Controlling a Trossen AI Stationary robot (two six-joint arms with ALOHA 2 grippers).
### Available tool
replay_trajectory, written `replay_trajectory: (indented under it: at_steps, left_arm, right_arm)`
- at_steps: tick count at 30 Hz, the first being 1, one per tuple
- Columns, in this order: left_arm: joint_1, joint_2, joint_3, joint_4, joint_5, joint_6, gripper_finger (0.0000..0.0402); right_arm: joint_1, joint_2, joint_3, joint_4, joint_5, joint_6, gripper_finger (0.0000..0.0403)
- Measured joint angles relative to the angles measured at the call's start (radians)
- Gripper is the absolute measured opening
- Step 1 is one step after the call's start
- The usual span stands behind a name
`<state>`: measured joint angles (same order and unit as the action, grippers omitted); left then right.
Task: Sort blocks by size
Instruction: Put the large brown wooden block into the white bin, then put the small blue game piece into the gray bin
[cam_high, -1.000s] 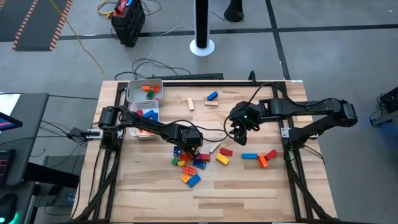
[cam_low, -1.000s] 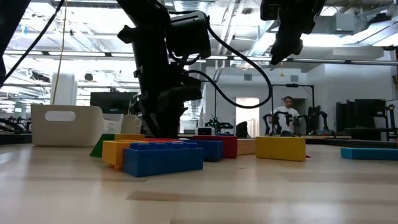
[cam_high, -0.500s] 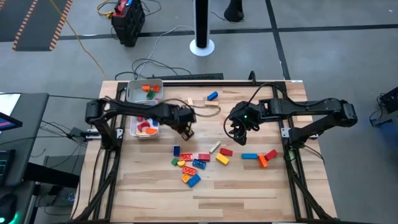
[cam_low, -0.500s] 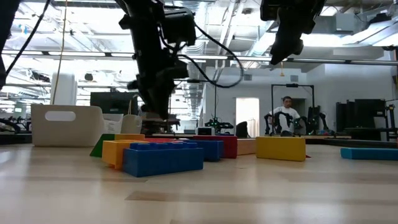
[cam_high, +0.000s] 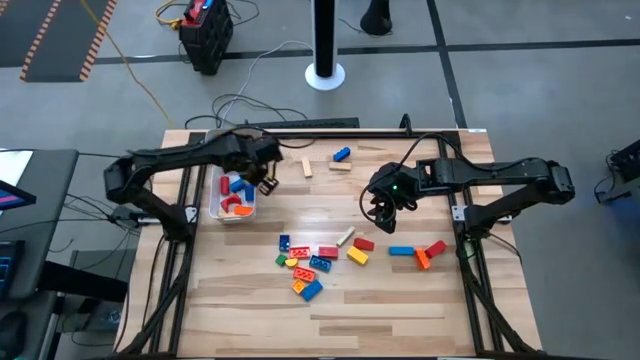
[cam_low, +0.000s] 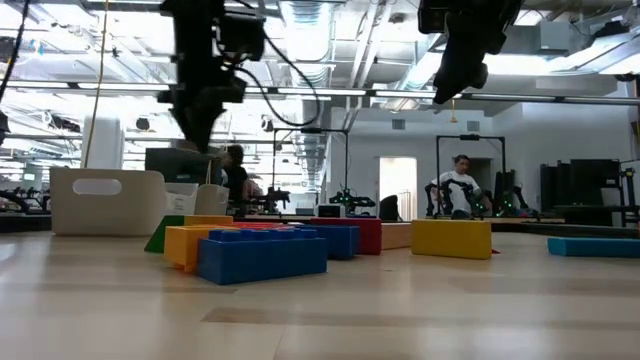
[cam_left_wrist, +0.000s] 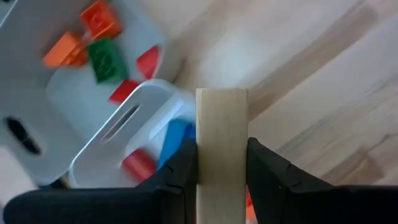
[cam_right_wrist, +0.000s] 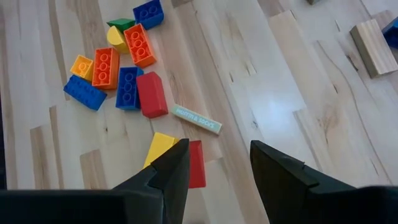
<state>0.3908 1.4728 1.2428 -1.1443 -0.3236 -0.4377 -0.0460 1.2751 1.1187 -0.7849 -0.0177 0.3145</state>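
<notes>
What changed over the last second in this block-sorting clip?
The left gripper, shut on a pale tan block, rose from the block pile at mid-table and swung back to the white trays, now hovering beside them. The right gripper stayed open and empty above the table; the loose blocks did not move.

Overhead looks down at an angle; low camera level; both share brick cluster.

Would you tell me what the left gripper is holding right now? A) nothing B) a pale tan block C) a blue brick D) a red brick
B: in the left wrist view the left gripper is shut on a pale tan block, near the white trays.
</notes>
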Motion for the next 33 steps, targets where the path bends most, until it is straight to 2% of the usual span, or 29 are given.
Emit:
replay_trajectory:
  at_steps: [8, 12, 16, 20, 25, 27, 29, 33]
  left_arm:
    - [0.019, -0.174, -0.215, -0.01, 0.006, -0.119, 0.0106]
    - [0.02, -0.244, -0.286, -0.007, 0.044, -0.191, 0.0169]
    - [0.019, -0.276, -0.301, -0.009, 0.071, -0.226, 0.0228]
    - [0.006, -0.294, -0.301, 0.106, 0.156, -0.203, 0.0248]
    - [-0.125, -0.293, -0.3, 0.426, 0.324, -0.079, 0.0241]
    - [-0.217, -0.277, -0.3, 0.515, 0.348, 0.026, 0.0237]
    - [-0.303, -0.254, -0.3, 0.534, 0.348, 0.115, 0.0234]
    - [-0.395, -0.178, -0.3, 0.529, 0.361, -0.018, 0.0233]
  right_arm:
    - [0.0, 0.0, 0.0, 0.02, 0.01, 0.002, 0.0194]
    - [0.0, 0.0, 0.0, 0.038, 0.011, 0.002, 0.0194]
    - [0.0, 0.0, 0.0, 0.062, 0.011, -0.001, 0.0194]
    - [0.0, 0.0, 0.0, 0.103, 0.011, -0.006, 0.0194]
    - [0.0, 0.0, 0.0, 0.121, 0.011, -0.009, 0.0194]
    - [0.0, 0.0, 0.0, 0.11, 0.011, -0.01, 0.0194]
    - [0.0, 0.0, 0.0, 0.107, 0.011, -0.012, 0.0194]
    - [0.0, 0.0, 0.0, 0.108, 0.011, -0.01, 0.0194]
